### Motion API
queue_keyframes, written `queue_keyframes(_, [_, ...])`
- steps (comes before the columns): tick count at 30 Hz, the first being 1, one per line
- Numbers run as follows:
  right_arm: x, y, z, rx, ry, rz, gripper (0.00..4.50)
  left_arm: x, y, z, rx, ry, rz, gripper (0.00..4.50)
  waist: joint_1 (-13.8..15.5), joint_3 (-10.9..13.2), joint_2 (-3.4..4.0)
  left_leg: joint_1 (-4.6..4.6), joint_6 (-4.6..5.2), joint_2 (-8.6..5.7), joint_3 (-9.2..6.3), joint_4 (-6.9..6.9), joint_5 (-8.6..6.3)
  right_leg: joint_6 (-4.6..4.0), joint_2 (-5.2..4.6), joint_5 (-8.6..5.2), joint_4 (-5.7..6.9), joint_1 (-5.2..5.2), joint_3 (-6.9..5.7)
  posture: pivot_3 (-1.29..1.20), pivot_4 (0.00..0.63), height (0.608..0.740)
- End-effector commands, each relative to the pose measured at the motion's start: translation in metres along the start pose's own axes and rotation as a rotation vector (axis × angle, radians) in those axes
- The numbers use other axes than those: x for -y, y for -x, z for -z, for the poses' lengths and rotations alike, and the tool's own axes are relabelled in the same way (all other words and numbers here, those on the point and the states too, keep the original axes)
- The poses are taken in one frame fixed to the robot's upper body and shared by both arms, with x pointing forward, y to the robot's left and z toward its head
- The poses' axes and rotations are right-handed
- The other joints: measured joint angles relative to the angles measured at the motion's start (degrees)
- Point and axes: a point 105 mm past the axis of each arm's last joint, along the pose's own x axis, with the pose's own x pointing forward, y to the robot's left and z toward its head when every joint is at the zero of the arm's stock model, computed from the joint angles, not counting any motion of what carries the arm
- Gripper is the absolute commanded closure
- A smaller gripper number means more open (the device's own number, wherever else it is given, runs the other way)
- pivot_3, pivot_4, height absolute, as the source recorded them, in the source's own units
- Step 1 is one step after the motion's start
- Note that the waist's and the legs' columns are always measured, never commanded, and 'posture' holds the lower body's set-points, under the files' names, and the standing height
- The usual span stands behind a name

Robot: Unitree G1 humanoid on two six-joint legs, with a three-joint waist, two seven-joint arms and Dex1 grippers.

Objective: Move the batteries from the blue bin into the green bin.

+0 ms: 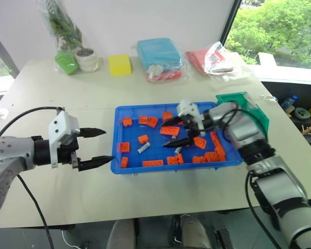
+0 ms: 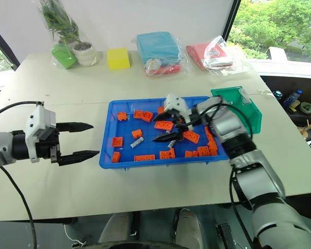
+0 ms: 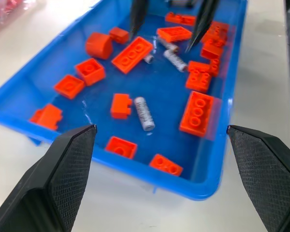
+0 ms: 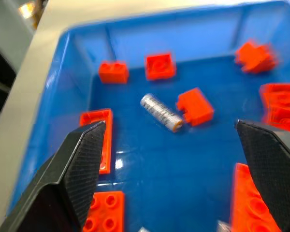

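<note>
I am looking down over a pale desk (image 1: 93,98) with my two arms reaching in. At the centre is sitting the blue bin (image 1: 125,168), a wide shallow tray scattered with orange toy bricks (image 1: 169,130). Several batteries are lying among the bricks on the tray floor: one battery (image 1: 143,148) is resting just left of the tray's middle, beside a small brick, and another battery (image 1: 178,151) is lying near the tray's front edge, close under my right claw.

My right claw (image 1: 180,132) is hovering inside the blue bin, pointing toward nine o'clock, with its two black fingers spread wide and gripping nothing. From its wrist camera, the silver battery (image 4: 160,112) is lying ahead, between the fingers and apart from them.

My left claw (image 1: 99,146) is waiting at nine o'clock from the tray, just outside its left rim, pointing toward three o'clock. Its fingers are also standing wide apart and empty. From its wrist camera, the same battery (image 3: 144,113) is lying in the near half of the tray.

The green bin (image 1: 253,110) is standing at two o'clock from the blue bin, touching its far right corner, partly hidden behind my right arm.

Along the far edge of the desk, toward twelve o'clock, are resting a bagged potted plant (image 1: 67,36), a yellow block (image 1: 119,65), a light-blue bagged package (image 1: 158,54) and a red bagged package (image 1: 212,59).
</note>
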Motion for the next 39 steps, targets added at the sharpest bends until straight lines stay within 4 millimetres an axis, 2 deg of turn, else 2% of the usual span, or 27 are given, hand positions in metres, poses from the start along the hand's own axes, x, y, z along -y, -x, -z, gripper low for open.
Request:
queue_keyframes(1, [0.006,-0.012,-0.004,-0.024,0.068,-0.022,0.11,0.002,0.005,-0.011,0.013,-0.04,-0.028,0.0,0.15,0.01,0.02,0.0,-0.01,0.0,0.0,0.0,0.01,-0.01,0.0,0.01,0.02,0.0,0.0,0.0,0.15,0.704])
queue_keyframes(9, [0.012,-0.048,0.013,-0.081,0.084,-0.035,0.11,0.01,0.007,-0.01,0.006,-0.034,-0.041,0.0,0.01,0.04,0.07,0.04,-0.07,-0.01,0.0,0.01,0.04,-0.03,0.02,0.03,0.08,0.01,0.04,0.0,0.15,0.704])
queue_keyframes(21, [0.012,-0.069,0.019,-0.057,0.087,0.002,0.11,0.003,0.006,-0.013,0.009,-0.047,-0.061,0.0,-0.34,0.02,0.03,0.11,-0.11,-0.01,0.0,0.01,0.06,-0.04,0.04,0.02,0.27,0.01,0.1,0.0,0.15,0.704])
queue_keyframes(22, [0.013,-0.069,0.019,-0.052,0.081,0.006,0.64,0.002,0.005,-0.013,0.01,-0.048,-0.06,0.0,-0.34,0.02,0.03,0.12,-0.12,-0.01,-0.01,0.01,0.07,-0.04,0.04,0.02,0.32,0.0,0.11,0.0,0.15,0.704])
queue_keyframes(25, [0.01,-0.064,0.022,-0.046,0.079,-0.009,1.84,0.001,0.005,-0.015,0.011,-0.052,-0.054,0.0,-0.24,0.01,0.02,0.12,-0.14,-0.01,-0.01,0.03,0.08,-0.05,0.03,0.02,0.56,0.0,0.12,0.0,0.15,0.704])
queue_keyframes(26, [0.009,-0.062,0.022,-0.045,0.081,-0.011,2.45,0.0,0.004,-0.015,0.011,-0.052,-0.051,0.0,-0.25,0.0,0.01,0.12,-0.14,-0.01,-0.01,0.03,0.08,-0.05,0.03,0.02,0.56,0.0,0.12,0.0,0.15,0.704])
queue_keyframes(30, [0.011,-0.047,0.017,-0.007,0.089,0.031,4.47,-0.002,0.002,-0.014,0.006,-0.056,-0.037,0.0,-0.22,0.0,0.0,0.12,-0.14,-0.01,-0.01,0.03,0.08,-0.04,0.02,0.02,0.56,0.0,0.14,0.0,0.15,0.704])
queue_keyframes(33, [0.015,-0.021,0.003,0.061,0.092,0.132,4.45,-0.003,-0.001,-0.013,0.005,-0.059,-0.029,0.0,0.05,0.01,0.02,0.12,-0.14,-0.02,-0.01,0.04,0.09,-0.05,0.02,0.02,0.56,0.01,0.15,0.0,0.15,0.704])
queue_keyframes(35, [0.02,0.009,-0.013,0.122,0.091,0.249,4.45,-0.006,-0.002,-0.012,0.006,-0.059,-0.026,0.0,0.21,0.0,0.0,0.08,-0.15,-0.02,-0.01,0.06,0.09,-0.04,0.01,0.02,0.56,0.03,0.16,0.0,0.15,0.704])
queue_keyframes(39, [0.029,0.093,-0.041,0.21,0.046,0.575,4.45,-0.009,-0.007,-0.012,0.017,-0.062,-0.018,0.0,0.34,-0.05,-0.08,0.05,-0.17,-0.04,0.0,0.09,0.1,-0.03,-0.01,0.0,0.53,0.09,0.17,0.0,0.15,0.704])
